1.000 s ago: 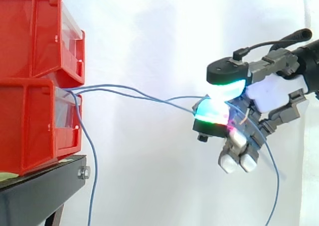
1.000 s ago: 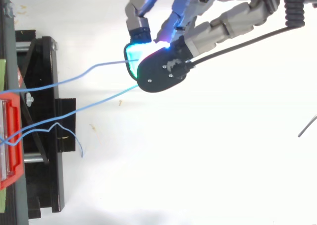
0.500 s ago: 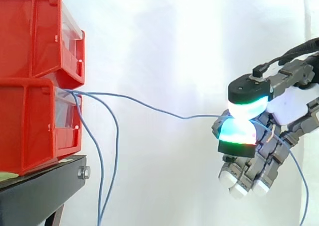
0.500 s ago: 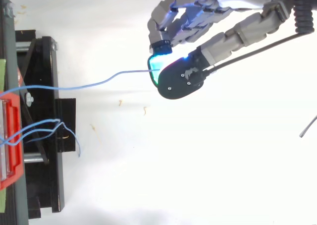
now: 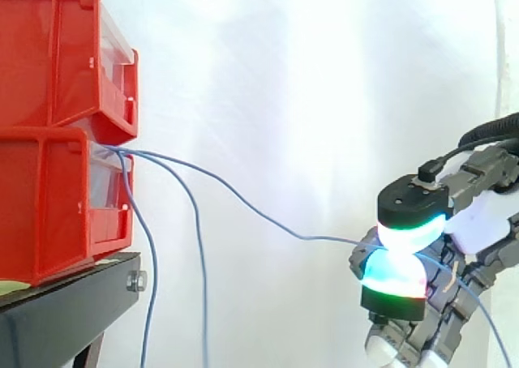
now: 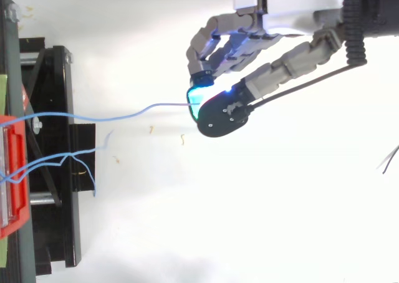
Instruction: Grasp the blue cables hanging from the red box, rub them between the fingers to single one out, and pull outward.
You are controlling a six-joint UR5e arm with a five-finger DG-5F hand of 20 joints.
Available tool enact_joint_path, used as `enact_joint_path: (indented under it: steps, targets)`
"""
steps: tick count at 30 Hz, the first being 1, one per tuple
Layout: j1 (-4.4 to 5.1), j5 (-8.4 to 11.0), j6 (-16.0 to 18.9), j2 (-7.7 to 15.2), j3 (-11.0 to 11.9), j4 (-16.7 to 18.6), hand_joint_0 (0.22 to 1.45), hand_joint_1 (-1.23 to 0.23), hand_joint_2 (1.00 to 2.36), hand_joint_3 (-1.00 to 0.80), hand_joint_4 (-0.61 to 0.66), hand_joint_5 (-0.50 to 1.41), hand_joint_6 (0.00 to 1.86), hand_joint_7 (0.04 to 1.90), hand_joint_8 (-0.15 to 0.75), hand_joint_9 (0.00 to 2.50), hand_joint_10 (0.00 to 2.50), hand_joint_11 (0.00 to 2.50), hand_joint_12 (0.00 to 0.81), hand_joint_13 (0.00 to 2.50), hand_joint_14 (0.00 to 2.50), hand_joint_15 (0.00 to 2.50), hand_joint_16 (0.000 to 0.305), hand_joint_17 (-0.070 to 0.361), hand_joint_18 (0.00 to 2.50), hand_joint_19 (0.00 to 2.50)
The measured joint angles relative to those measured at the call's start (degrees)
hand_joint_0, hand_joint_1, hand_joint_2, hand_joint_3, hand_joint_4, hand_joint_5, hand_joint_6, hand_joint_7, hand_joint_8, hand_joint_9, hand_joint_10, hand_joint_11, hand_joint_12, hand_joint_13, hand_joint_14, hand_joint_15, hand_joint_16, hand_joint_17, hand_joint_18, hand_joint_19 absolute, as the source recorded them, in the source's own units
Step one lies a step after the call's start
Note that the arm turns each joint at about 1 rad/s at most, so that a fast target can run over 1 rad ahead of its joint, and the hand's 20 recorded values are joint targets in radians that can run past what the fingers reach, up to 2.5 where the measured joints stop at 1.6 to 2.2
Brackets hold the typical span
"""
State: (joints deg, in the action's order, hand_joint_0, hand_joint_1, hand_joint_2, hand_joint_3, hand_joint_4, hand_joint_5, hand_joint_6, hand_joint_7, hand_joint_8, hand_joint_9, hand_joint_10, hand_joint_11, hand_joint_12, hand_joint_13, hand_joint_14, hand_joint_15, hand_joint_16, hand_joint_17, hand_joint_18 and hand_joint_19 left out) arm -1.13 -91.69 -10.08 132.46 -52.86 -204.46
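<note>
Two red bins (image 5: 57, 125) are stacked on a black stand (image 5: 65, 311) at the left. Thin blue cables come out of the lower bin's front. One blue cable (image 5: 268, 219) runs rightward and down to my hand (image 5: 478, 222), pinched between the glowing green-cyan pads (image 5: 396, 263) of thumb and finger. Two other blue cables (image 5: 199, 287) hang loose down beside the stand. In the top view the hand (image 6: 274, 58) comes in from the upper right and the held cable (image 6: 124, 116) stretches from the bin (image 6: 12, 171) to its pads.
A white curtain hangs behind everything. The cable's free end trails down past the hand (image 5: 486, 319) at the right. A dark thin line (image 6: 389, 161) lies at the top view's right edge.
The hand moved right and down, away from the bins. One of the two cables it held slipped free and now hangs by the stand; a single cable stays pinched.
</note>
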Motion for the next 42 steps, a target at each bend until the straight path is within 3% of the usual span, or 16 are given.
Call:
enact_joint_path:
  steps: [13, 22, 30, 37, 42]
  targets:
    - [0.55, -1.69, 8.3, 0.0, -6.8, 17.8, 0.65, -0.84, 1.01, 0.01, -0.03, -0.12, 0.93, 1.24, 0.292, 0.63, 0.0, 0.08, 0.38, 0.49, 0.01, 0.13, 0.054, 0.12, 0.48, 0.26]
    - [0.97, -1.74, 11.4, 0.1, -10.3, 28.3, 0.65, -0.83, 1.01, 0.01, -0.03, -0.12, 0.93, 1.25, 0.3, 0.64, 0.0, 0.1, 0.384, 0.5, 0.01, 0.14, 0.054, 0.121, 0.5, 0.27]
    - [1.29, -1.65, 11.1, 0.1, -12.2, 33.4, 0.65, -0.83, 1.01, 0.01, -0.04, -0.12, 0.93, 1.25, 0.299, 0.65, 0.0, 0.12, 0.386, 0.51, 0.01, 0.14, 0.054, 0.122, 0.51, 0.27]
    - [1.59, -1.65, 11.0, 0.1, -15.7, 37.9, 0.65, -0.83, 1.01, 0.01, -0.04, -0.12, 0.93, 1.23, 0.3, 0.66, 0.0, 0.12, 0.386, 0.51, 0.01, 0.15, 0.054, 0.122, 0.51, 0.28]
    - [1.67, -1.66, 10.9, 0.1, -17.0, 40.9, 0.65, -0.83, 1.01, 0.01, -0.04, -0.12, 0.93, 1.24, 0.299, 0.66, 0.0, 0.12, 0.387, 0.51, 0.01, 0.15, 0.054, 0.122, 0.51, 0.27]
